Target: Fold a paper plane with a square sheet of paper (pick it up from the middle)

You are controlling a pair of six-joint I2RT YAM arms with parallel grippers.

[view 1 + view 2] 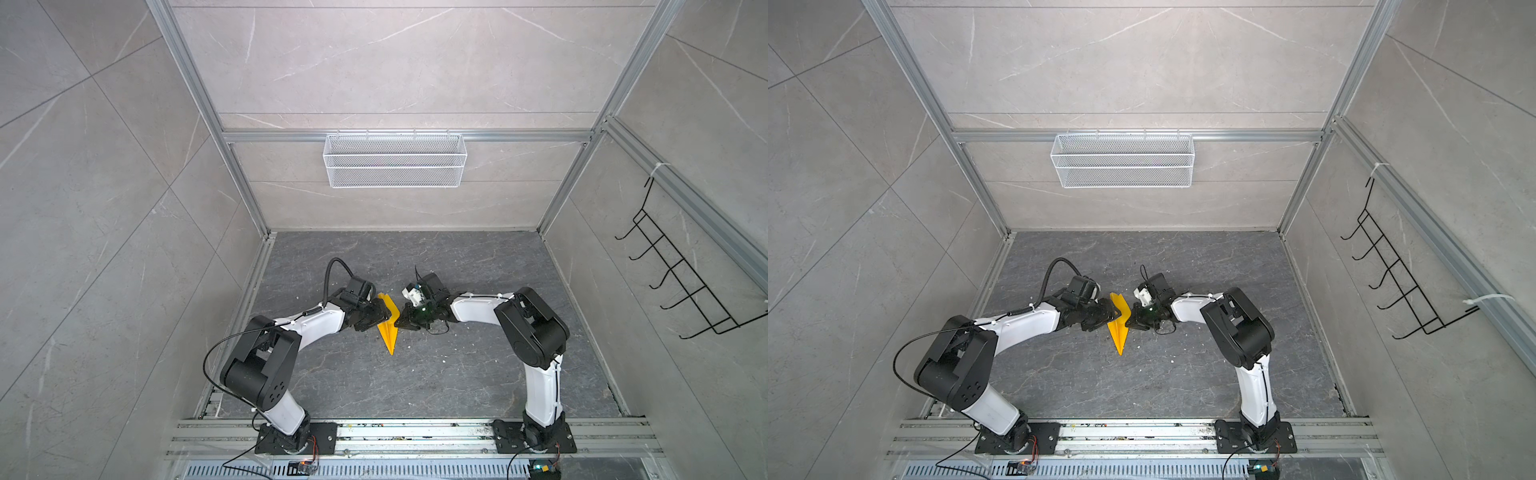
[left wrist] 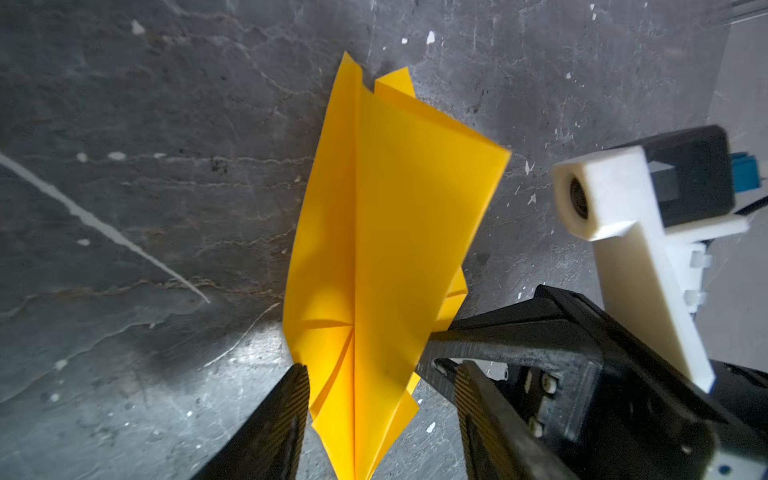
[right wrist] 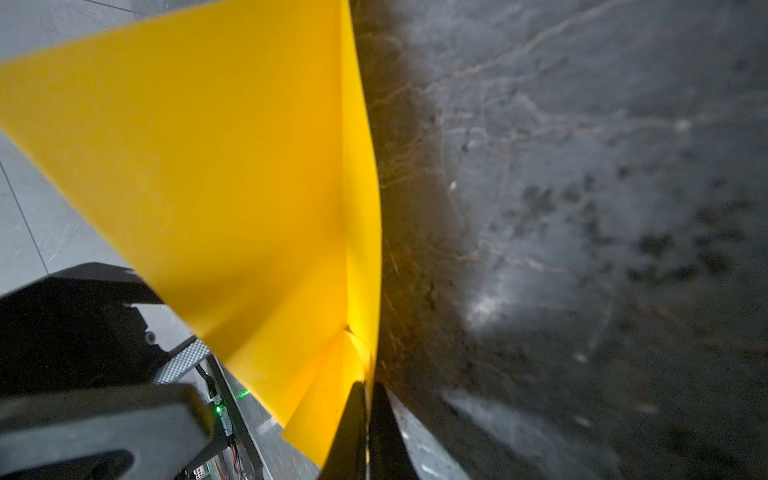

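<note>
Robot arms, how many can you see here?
2. The left arm reaches in from the near left, the right arm from the near right; both meet at the paper plane. None seems hidden.

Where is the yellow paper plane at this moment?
In a top view the paper plane is at the middle of the dark tabletop, between the left gripper and the right gripper, which pinches its edge.
</note>
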